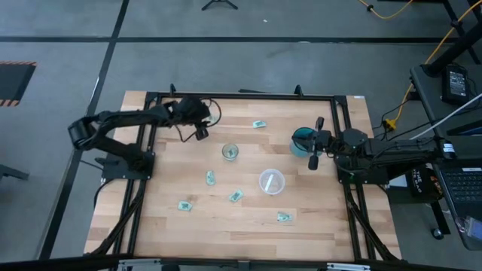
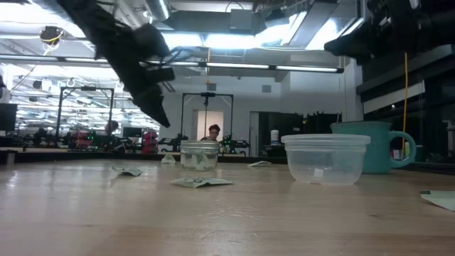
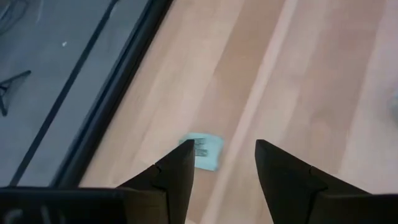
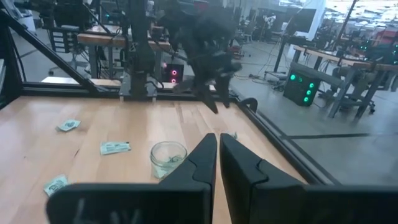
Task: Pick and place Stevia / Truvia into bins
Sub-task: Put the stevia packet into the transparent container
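A pale wooden table inside a black frame, grey workshop floor all round, benches and strip lights behind in the low view. Left gripper raised over the upper left of the table in the high view, fingers parted and empty, a green packet on the wood just beyond their tips. Right gripper at right of centre beside a teal mug, fingers pressed together, holding nothing. Glass jar near centre, something green inside, too small to identify; wider plastic cup below and right of it. Loose Stevia packets scattered flat: one at upper centre, long axis roughly left to right; one below the jar, long axis running up the frame; one left of the cup, tilted diagonally; others at lower left and lower right.
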Robot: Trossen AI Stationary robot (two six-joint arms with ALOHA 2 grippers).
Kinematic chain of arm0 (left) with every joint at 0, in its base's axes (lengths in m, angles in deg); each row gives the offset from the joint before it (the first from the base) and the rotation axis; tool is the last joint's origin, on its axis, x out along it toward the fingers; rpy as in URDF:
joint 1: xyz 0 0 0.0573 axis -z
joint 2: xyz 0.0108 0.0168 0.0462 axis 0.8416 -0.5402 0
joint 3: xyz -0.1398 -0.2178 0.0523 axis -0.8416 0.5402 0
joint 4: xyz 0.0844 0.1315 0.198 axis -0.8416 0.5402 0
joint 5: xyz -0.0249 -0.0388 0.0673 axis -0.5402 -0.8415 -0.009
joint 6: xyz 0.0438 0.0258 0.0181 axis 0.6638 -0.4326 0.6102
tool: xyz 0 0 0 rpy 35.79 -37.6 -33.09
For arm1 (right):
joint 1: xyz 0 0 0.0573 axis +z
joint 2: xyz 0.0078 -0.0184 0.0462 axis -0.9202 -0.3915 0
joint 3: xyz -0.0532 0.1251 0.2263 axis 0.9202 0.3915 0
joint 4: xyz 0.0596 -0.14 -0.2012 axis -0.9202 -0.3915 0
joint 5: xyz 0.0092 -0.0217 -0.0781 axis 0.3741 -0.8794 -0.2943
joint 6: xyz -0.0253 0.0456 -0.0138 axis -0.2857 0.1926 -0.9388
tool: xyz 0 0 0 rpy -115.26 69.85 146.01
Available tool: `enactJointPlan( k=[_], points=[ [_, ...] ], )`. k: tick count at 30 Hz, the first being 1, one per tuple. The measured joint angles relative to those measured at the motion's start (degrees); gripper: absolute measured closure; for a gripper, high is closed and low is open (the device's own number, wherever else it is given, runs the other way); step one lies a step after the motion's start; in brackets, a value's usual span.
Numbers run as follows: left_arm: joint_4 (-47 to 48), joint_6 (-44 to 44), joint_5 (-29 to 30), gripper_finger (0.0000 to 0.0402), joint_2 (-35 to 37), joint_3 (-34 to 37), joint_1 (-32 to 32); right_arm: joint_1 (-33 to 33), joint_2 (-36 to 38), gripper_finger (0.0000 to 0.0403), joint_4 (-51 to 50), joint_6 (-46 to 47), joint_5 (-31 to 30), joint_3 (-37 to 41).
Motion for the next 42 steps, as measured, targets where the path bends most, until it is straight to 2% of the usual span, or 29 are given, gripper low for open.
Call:
enactJointPlan(
  k=[9, 14, 26, 35, 42],
  points=[
    [14.0, 10.5, 0.3, 0.0238, -10.3, -14.1, -4.9, 0.0, 0.0, 0.0377, -0.2, 0.0, 0.0, -0.1],
    [17.8, 13.2, -0.6, 0.0238, -14.5, -18.2, -6.1, 0.0, 0.0, 0.0377, -0.2, -0.1, 0.0, -0.2],
    [17.8, 17.0, -0.5, 0.0239, -22.6, -19.0, -6.2, 0.0, 0.0, 0.0377, -1.9, -0.9, 0.0, -0.2],
    [16.2, 17.2, 0.1, 0.0240, -23.5, -19.0, -7.2, 0.0, 0.0, 0.0377, -1.8, 0.3, 0.0, -0.2],
    [13.2, 19.0, -2.2, 0.0240, -23.5, -19.0, -7.2, 0.0, 0.0, 0.0377, -1.7, 0.3, 0.0, -0.2]
  ],
)
